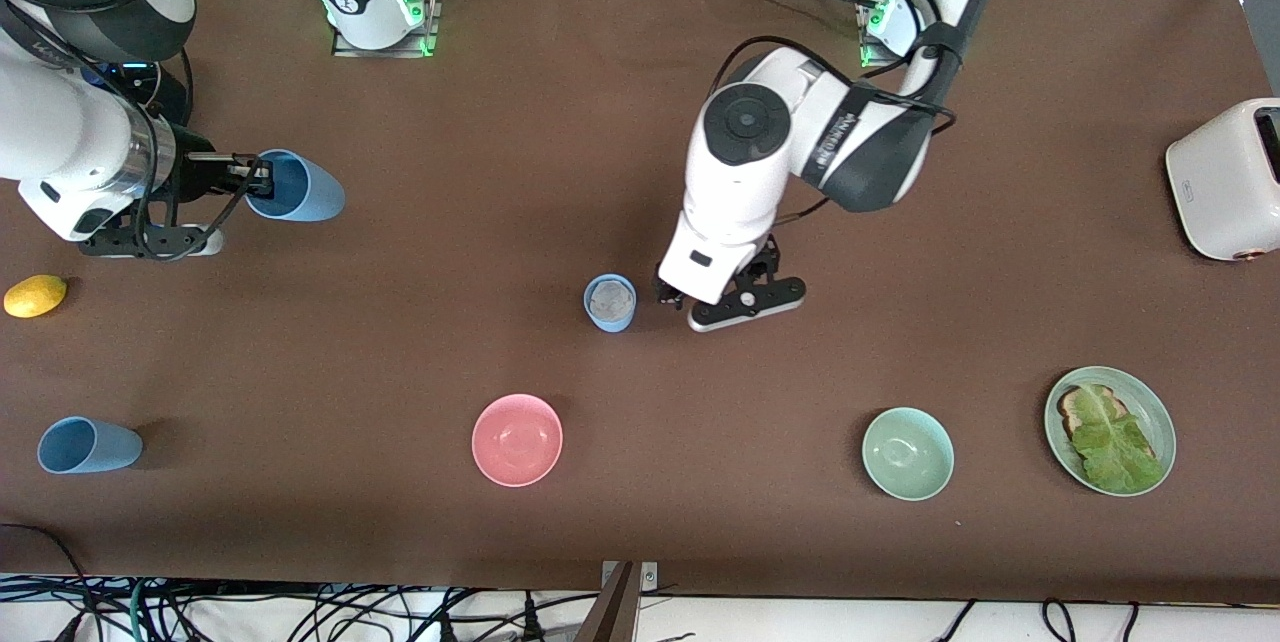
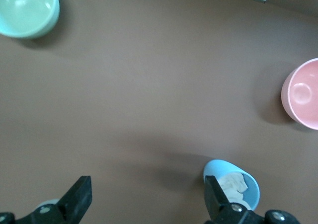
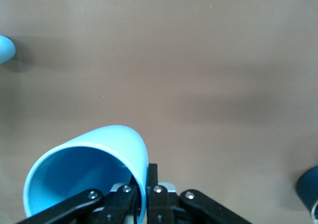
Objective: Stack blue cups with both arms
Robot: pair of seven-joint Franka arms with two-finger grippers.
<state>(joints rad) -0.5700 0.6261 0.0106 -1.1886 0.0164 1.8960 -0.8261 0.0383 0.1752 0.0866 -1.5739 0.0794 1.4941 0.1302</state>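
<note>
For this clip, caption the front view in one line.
Right gripper holds a blue cup by its rim; open left gripper beside upright cup.

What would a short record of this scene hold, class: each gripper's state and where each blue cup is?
right gripper: shut on held cup, pinching its rim, raised over the right arm's end of the table
left gripper: open, beside centre cup
centre cup: upright, pale wad inside
third cup: upright, nearer the front camera than the lemon
stacked: none yet
</note>
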